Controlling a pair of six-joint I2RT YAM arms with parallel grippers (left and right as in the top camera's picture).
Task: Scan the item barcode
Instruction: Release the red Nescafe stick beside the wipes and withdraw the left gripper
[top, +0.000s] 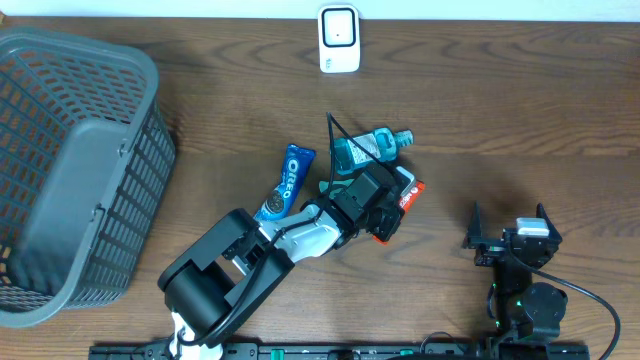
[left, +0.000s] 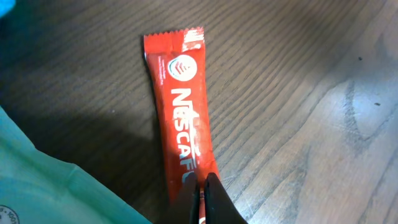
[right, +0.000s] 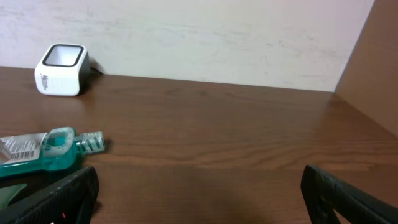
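Left gripper (left: 204, 194): fingers pressed together just above the near end of the red Nescafé foil sachet (left: 181, 106), with a sliver of red showing between them.
Sachet: lies flat, printed face up, on the dark brown wood-grain table (top: 520, 110). It is just beside the teal plastic bottle (top: 370, 148), near the blue Oreo biscuit pack (top: 283, 183), and well apart from the white box-shaped barcode scanner (top: 340, 40) at the far edge.
Right gripper (top: 510, 232): spread wide with nothing in it, off to the side.
Risk, grip: I'd reckon if I take hold only on a slim edge of slick foil, a quick lift or swing could let it slide out.
Risk, barcode: no barcode shows on the upper face, so it is likely underneath. Presented this way up, the scanner would read nothing.
Risk, neighbours: the bottle sits close, and a careless lift might set it rolling.
Surface: bare matt wood, with a lighter patch of grain beside the sachet.
Room: plain pale wall behind the table, and a grey plastic mesh basket (top: 140, 190) at the left side.
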